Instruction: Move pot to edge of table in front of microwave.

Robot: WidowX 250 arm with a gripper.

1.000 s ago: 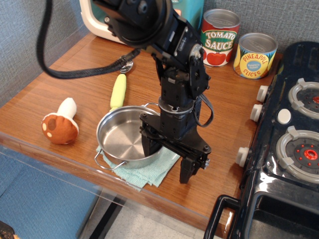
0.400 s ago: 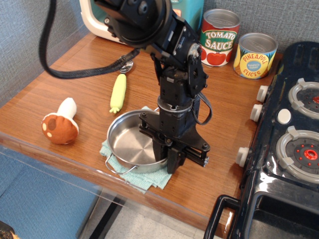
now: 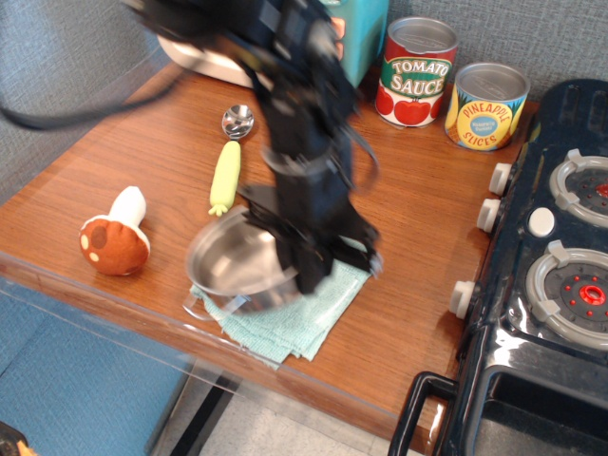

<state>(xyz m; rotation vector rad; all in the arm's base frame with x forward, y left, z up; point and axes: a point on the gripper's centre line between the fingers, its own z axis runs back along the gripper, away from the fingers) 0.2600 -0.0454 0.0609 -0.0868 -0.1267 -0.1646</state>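
The shiny steel pot (image 3: 228, 261) hangs tilted just above a teal cloth (image 3: 309, 313) near the front edge of the wooden table (image 3: 123, 152). My gripper (image 3: 309, 274) is blurred by motion and points down, shut on the pot's right rim. One wire handle shows at the pot's front left. The microwave (image 3: 364, 33) stands at the back of the table, mostly hidden behind my arm; its teal body and a strip of its cream door show.
A toy mushroom (image 3: 114, 237) lies left of the pot. A metal spoon (image 3: 237, 121) with a yellow-green handle lies behind it. A tomato sauce can (image 3: 418, 71) and a pineapple can (image 3: 486, 104) stand at the back right. A black toy stove (image 3: 560, 285) fills the right side.
My gripper went from open astride the pot's right rim to shut on it. The arm then swung left, and the pot tipped and moved left with it.
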